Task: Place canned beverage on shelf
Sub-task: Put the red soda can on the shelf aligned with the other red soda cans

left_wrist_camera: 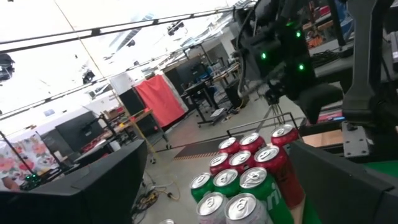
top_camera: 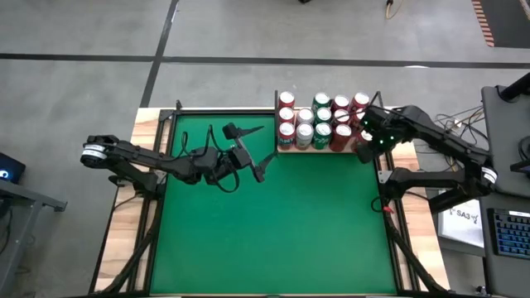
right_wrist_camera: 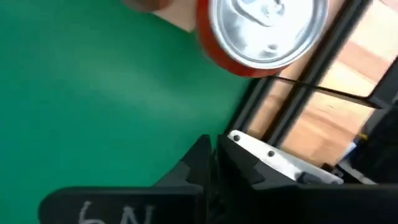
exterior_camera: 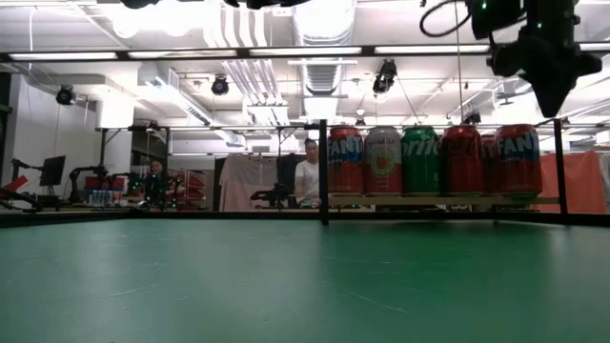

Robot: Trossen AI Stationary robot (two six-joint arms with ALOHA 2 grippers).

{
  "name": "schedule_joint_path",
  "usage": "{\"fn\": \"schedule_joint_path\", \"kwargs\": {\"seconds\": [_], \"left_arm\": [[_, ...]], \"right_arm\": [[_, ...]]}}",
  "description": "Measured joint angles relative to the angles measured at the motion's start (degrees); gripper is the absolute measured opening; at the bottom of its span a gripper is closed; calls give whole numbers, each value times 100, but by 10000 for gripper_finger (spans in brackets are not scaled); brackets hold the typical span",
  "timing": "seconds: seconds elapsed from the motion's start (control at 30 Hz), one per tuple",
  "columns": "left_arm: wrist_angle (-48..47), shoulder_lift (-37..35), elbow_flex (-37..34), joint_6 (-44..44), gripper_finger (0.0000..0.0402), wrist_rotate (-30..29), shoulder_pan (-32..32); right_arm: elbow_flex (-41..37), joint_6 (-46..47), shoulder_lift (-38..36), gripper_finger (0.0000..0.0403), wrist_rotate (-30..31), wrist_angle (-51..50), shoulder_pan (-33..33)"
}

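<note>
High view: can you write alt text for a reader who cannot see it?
Red and green cans crowd a small wooden shelf at the green table's far edge. The right gripper, fingers shut, hovers at its right end; the open left gripper waits mid-table.

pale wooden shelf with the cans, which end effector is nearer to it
Right. The right end effector hangs shut at the right end of the pale wooden shelf with black rod edging; the left end effector sits open over green felt, left of it.

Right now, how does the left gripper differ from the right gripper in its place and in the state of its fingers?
The left gripper hangs over the green tabletop, away from the shelf; the right gripper is at the shelf's right end, beside the cans. The left gripper's fingers are spread open; the right gripper's fingers are shut, with no can between them. Both are dark and hold nothing.
</note>
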Motion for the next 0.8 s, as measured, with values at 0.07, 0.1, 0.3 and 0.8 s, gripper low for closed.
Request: {"fn": "schedule_joint_path", "kwargs": {"seconds": [0.07,0.1,0.3,0.8], "left_arm": [[0,0,0,0,377,-2,0],[0,0,0,1,377,-3,0],[0,0,0,2,377,-8,0],[-2,0,0,-2,377,-8,-2]], "right_arm": [[-133,-5,45,12,299,83,-2],[-183,-5,73,10,498,129,-2],[-318,-236,218,9,803,526,-2],[-314,-503,476,9,1051,996,-4]]}}
